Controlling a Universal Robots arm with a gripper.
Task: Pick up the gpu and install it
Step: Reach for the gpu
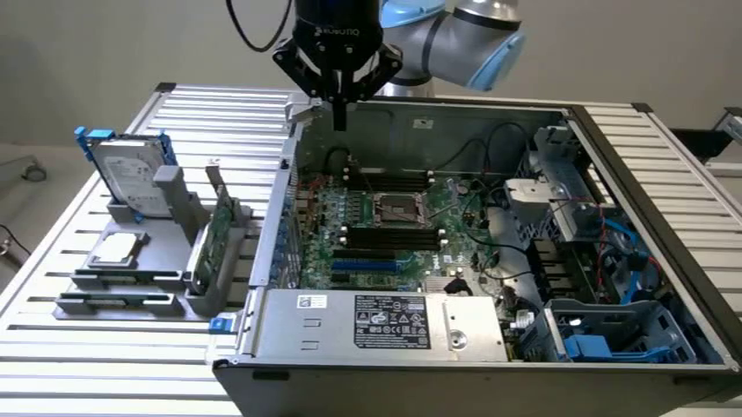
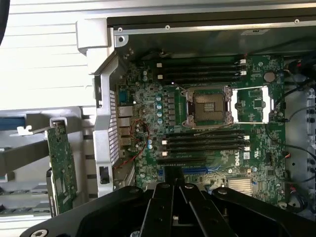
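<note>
The gripper (image 1: 340, 120) hangs clear above the case (image 1: 487, 106) rim, pinched shut and empty; the gpu (image 1: 215, 248) stands well apart, outside the wall.

- Bench (image 1: 69, 347): silver metal slats.
- An open computer case (image 1: 464, 117) lies on it, toward the exterior view's right.
- A grey parts rack (image 1: 116, 306) sits just beside the case, on the exterior view's left.

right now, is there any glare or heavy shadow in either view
Wrist view: the slatted table is washed out to near white, the end effector is a dark mass, and the motherboard is evenly lit. Exterior view: soft even light, the case interior somewhat shaded, the gpu well lit.
</note>
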